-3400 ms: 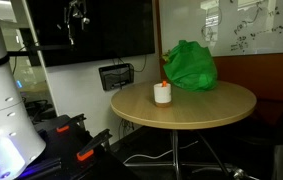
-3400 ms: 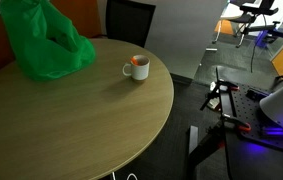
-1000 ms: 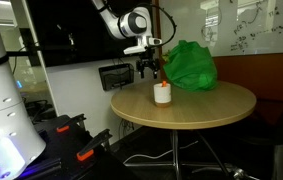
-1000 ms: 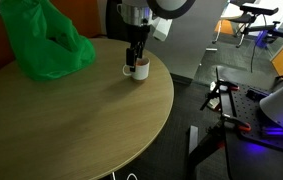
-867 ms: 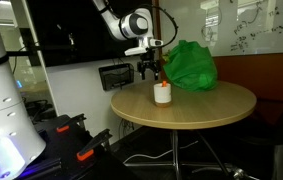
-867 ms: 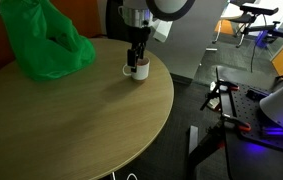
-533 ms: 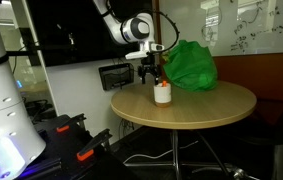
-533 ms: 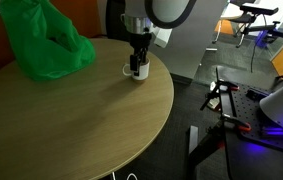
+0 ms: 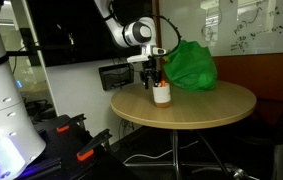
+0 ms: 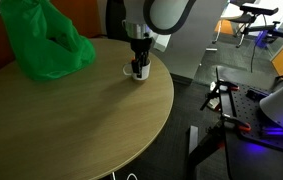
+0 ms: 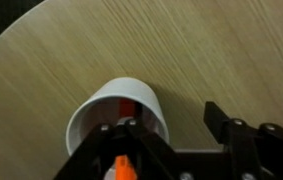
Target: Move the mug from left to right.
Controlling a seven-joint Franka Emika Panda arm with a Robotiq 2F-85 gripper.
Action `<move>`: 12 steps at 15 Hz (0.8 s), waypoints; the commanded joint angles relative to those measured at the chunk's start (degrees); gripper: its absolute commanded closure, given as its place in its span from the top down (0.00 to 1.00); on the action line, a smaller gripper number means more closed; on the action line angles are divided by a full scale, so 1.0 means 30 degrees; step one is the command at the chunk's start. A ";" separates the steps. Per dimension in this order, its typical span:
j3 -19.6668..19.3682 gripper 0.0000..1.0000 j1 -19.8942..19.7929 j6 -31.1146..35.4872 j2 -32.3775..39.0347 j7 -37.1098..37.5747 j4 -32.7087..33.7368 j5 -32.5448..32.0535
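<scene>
A white mug (image 9: 161, 95) with orange and red things in it stands on the round wooden table (image 9: 206, 108) near its edge. It also shows in the other exterior view (image 10: 138, 70) and fills the lower left of the wrist view (image 11: 111, 120). My gripper (image 9: 158, 78) is down at the mug, also visible in the other exterior view (image 10: 139, 58). In the wrist view the gripper (image 11: 171, 135) is open: one finger reaches inside the mug's rim, the other stands outside the mug's wall to the right, with a gap.
A crumpled green bag (image 9: 190, 66) lies on the table behind the mug, also seen in the other exterior view (image 10: 41, 42). A black chair (image 10: 121, 20) stands at the table's far edge. The table's edge is close to the mug.
My gripper has come down from above until it straddles the mug's rim. The mug has not moved.
</scene>
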 commanded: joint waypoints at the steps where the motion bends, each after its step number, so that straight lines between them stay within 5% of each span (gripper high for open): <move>1: -0.0145 0.38 0.0101 -0.0048 0.0199 0.0560 0.0253 -0.0528; 6: -0.0366 0.01 0.0137 -0.0076 0.0345 0.0657 0.0264 -0.0922; 12: -0.0111 0.03 -0.0030 -0.0151 -0.0108 0.0346 0.0184 -0.0643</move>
